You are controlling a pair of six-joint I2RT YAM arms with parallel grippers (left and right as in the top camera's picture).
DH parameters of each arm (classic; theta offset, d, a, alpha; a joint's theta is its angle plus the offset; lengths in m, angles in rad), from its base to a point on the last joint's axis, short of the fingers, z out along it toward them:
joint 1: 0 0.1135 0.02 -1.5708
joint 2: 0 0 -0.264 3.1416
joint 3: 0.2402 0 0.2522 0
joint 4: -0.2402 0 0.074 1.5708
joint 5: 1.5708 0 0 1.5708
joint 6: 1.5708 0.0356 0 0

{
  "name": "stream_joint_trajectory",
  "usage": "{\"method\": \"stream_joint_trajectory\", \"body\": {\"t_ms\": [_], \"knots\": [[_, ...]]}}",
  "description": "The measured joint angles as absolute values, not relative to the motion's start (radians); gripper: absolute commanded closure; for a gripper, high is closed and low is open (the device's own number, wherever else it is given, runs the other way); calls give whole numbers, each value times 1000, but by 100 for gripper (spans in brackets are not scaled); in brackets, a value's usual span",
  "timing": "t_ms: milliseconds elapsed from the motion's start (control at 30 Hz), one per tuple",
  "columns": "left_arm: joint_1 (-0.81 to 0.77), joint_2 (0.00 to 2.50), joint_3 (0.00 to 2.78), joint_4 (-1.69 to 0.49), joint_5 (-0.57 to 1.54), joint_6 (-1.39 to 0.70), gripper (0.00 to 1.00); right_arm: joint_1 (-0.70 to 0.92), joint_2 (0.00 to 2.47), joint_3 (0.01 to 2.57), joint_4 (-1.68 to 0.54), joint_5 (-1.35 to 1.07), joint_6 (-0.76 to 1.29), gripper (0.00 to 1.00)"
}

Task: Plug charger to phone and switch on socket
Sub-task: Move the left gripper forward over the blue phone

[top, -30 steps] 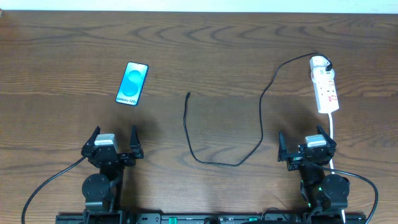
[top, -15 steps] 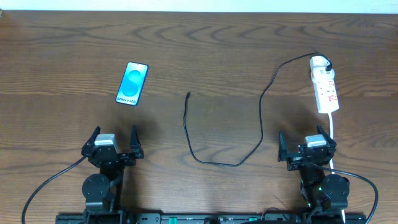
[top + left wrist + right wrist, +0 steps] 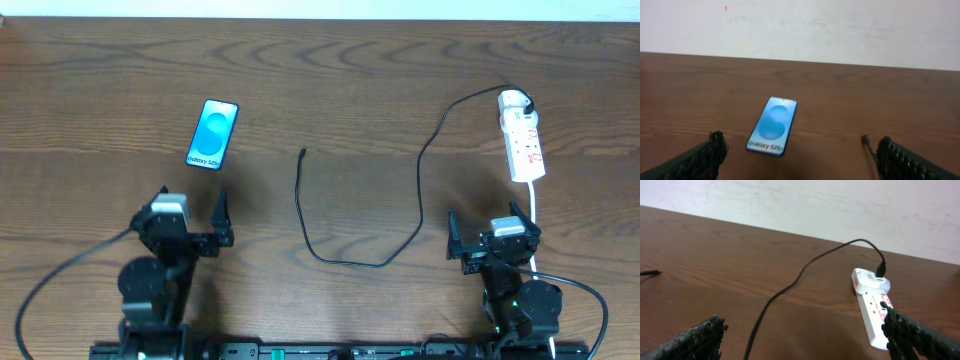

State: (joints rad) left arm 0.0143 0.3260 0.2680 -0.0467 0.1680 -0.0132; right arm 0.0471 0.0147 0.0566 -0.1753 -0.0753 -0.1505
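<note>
The phone (image 3: pixel 212 134) lies flat at the left with its blue screen up; it also shows in the left wrist view (image 3: pixel 773 126), ahead of my open, empty left gripper (image 3: pixel 190 222) (image 3: pixel 797 160). The charger, a thin black cable (image 3: pixel 350 262), loops across the middle; its plug tip (image 3: pixel 303 152) (image 3: pixel 865 138) lies free on the wood, right of the phone. Its other end sits on a white adapter (image 3: pixel 513 99) (image 3: pixel 875 278) in the socket, a white power strip (image 3: pixel 524 146) (image 3: pixel 871 308) at the far right. My right gripper (image 3: pixel 492 238) (image 3: pixel 802 340) is open and empty, near the strip.
The strip's white cord (image 3: pixel 535 215) runs down toward the right arm's base. The dark wooden table (image 3: pixel 350 80) ends at a white wall at the back.
My left gripper has shifted and turned a little to the right, toward the phone. The right arm, phone, cable and strip have not moved.
</note>
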Motion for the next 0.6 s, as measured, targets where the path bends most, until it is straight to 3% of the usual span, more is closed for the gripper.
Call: {"method": "stream_joint_trajectory", "body": {"t_ms": [600], "knots": [[14,863,795,-242,212,-101,2,47,15,57,-175,-75,-151,1]]}}
